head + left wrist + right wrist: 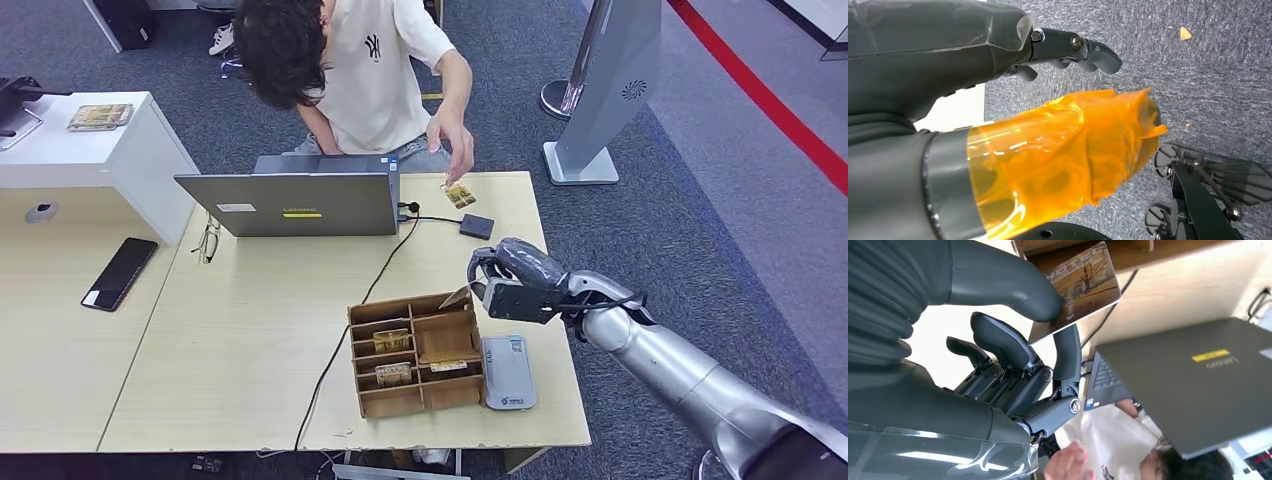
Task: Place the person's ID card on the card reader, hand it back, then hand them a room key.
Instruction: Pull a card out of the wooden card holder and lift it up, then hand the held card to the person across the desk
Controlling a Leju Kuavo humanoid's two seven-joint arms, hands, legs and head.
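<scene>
Wooden organiser [415, 352] sits on the pale surface [250, 340] in the head view, cards in its compartments, a white card reader [508, 371] just beside it. The right hand [508, 283] hovers above the organiser's far corner, pinching a room key [458, 296]. Across the surface, a person's hand [452, 135] reaches down to a card [460, 195] lying near a laptop [300, 200].

From the left wrist, the left hand [998, 100] hangs over grey carpet, its dark fingers [1083, 50] held open and holding nothing, thumb wrapped in orange film.

From the right wrist, thumb and fingers [1068, 355] clamp the key [1083, 287], which bears a tree picture.
</scene>
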